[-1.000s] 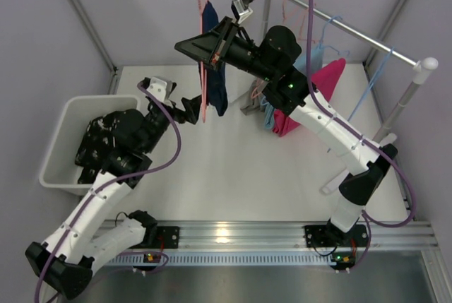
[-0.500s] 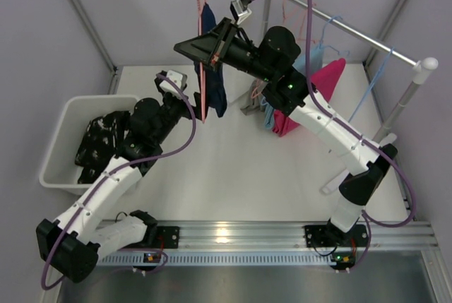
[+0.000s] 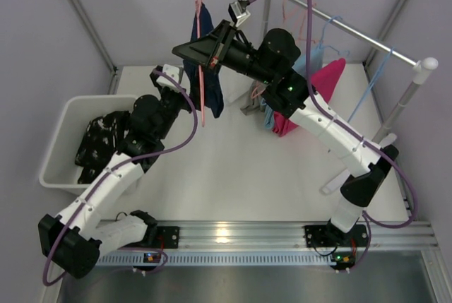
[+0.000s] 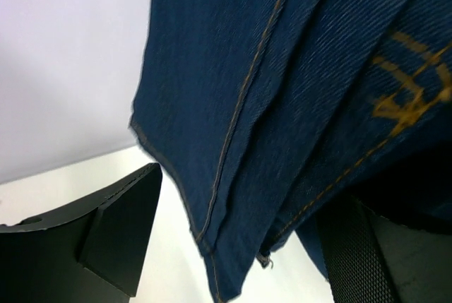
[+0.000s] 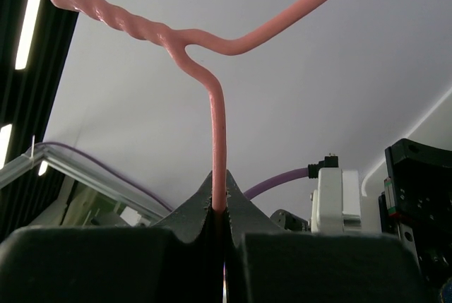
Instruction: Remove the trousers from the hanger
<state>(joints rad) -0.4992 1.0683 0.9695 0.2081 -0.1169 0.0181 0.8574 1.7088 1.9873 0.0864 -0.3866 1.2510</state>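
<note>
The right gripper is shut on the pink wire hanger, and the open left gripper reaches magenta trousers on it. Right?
No. The trousers on the pink wire hanger are navy blue cloth, not magenta; the left wrist view shows this.

Overhead rear view; wrist close-ups: trousers (image 4: 282,105), hanger (image 5: 219,140)

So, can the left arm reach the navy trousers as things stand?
Probably yes: the open left tool has the navy trousers hanging between its fingers, while the right tool holds the pink hanger up.

Left arm stretched forward, left gripper (image 4: 240,239) jaws apart; right arm raised high, right gripper (image 5: 222,211) jaws pinched together.
</note>
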